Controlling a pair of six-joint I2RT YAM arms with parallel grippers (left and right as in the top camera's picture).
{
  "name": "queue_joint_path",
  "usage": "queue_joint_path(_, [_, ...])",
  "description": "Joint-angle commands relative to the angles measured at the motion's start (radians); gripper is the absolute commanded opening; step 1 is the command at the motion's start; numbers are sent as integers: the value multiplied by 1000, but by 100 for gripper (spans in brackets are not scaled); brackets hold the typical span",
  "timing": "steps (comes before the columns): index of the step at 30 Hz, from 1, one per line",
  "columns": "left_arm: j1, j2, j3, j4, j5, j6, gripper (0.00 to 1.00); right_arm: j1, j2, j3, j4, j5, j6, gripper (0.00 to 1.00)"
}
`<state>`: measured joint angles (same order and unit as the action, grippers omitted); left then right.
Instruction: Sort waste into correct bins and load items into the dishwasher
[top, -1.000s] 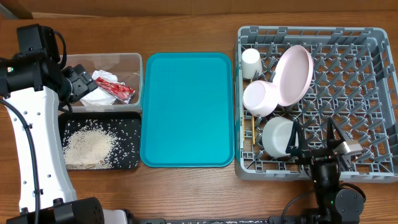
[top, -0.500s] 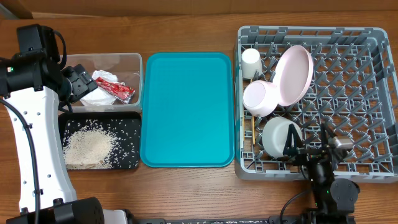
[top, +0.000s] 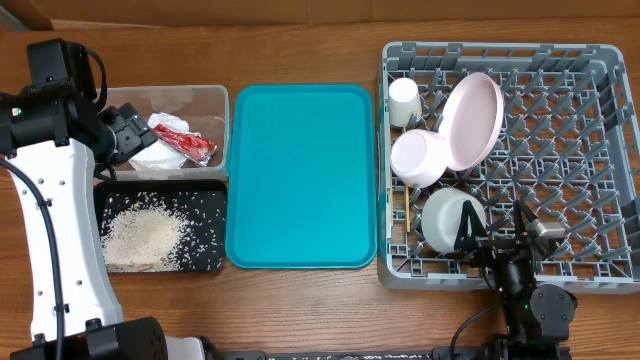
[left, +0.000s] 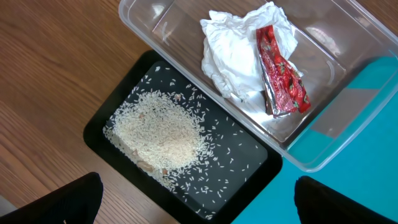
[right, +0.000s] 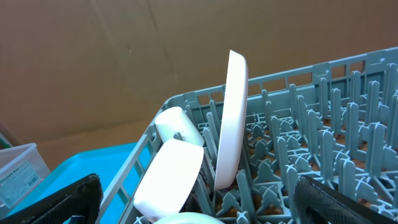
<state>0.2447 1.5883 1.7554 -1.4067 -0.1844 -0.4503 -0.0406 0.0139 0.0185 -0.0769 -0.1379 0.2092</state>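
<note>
the red wrapper (left: 283, 71) and white tissue (left: 233, 53) lie in the clear tub (left: 329, 62) at far left, the rice (left: 158, 134) in the black tray (left: 101, 124) just near of it, and the pink plate (top: 473, 120), 2 bowls (top: 420, 158), cup (top: 404, 100) and chopsticks (top: 407, 212) sit in the dish rack (top: 600, 150) at right. in the last second only my right gripper (top: 500, 235) moved, sinking and tilting slightly beside the nearer bowl (top: 445, 218), fingers wide and empty. the left gripper (top: 125, 135) stayed over the tub, also wide, so i judge the sorting essentially done.

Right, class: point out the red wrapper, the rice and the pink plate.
red wrapper (left: 280, 71), left wrist view, its middle.
rice (left: 161, 134), left wrist view, heap's centre.
pink plate (top: 472, 120), overhead view, its face.
</note>
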Motion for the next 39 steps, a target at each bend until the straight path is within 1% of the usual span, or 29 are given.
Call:
queue_joint_path(1, [2,2,14,0,-6,-3,100,-3,-11,-11,5,10,1,100])
queue_joint_path(10, [3,2,14,0,-6,-2,100,19,-11,-11,3,34,-6,100])
queue_joint_path(14, [3,2,14,0,-6,-2,100,29,-11,-11,7,-19,-133,100])
queue_joint_path(19, [3,2,14,0,-6,-2,100,47,-11,-11,8,-29,-289,100])
queue_joint_path(23, [3,2,14,0,-6,-2,100,47,-11,-11,8,-29,-347,100])
queue_joint_path(39, [3,2,14,0,-6,-3,100,47,-11,-11,8,-28,-341,100])
